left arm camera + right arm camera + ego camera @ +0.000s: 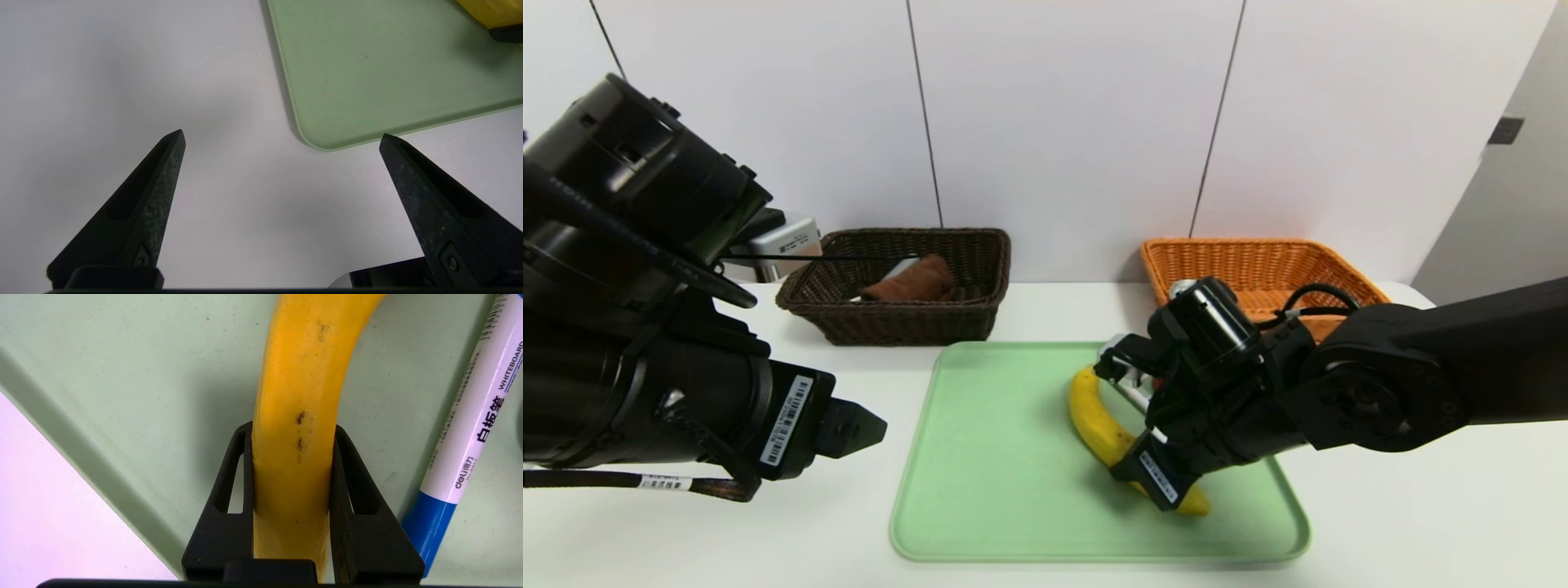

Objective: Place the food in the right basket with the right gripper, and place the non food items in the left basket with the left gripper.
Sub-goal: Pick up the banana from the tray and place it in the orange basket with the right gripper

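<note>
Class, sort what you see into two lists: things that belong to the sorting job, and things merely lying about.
Belongs to the job:
banana, clamped by the right gripper
whiteboard marker on the green tray
orange basket
brown basket, brown cloth inside
left gripper, open above the table

Lying about:
nothing that I can see

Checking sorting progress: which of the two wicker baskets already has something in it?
The dark brown wicker basket on the robot's left: a brown cloth lies inside. The orange wicker basket shows nothing in the part visible.
</note>
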You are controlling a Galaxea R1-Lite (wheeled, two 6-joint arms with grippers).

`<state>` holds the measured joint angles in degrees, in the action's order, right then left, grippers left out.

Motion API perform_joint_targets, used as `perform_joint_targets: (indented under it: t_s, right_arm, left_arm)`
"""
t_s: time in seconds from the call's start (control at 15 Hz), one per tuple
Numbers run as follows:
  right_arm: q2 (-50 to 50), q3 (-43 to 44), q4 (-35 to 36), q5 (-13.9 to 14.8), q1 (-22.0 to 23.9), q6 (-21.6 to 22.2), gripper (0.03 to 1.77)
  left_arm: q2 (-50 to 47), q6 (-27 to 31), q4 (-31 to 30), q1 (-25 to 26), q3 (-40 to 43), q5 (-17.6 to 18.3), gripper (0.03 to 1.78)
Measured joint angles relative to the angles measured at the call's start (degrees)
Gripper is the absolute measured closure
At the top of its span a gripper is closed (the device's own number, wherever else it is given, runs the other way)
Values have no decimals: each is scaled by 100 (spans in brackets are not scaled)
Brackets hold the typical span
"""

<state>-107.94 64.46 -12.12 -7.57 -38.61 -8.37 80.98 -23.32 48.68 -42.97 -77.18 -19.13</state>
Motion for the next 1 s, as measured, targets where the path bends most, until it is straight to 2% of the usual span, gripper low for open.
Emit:
perform_joint_targets:
  t_s: [0.47,1.0]
  right_arm:
    - [733,-138,2,-83,-87,-41,130]
    - [2370,-168,0,-141,-30,-293,130]
  left_arm:
    - [-100,-10,0,0,23,-5,12]
    - [-193,4,2,0,33,-5,12]
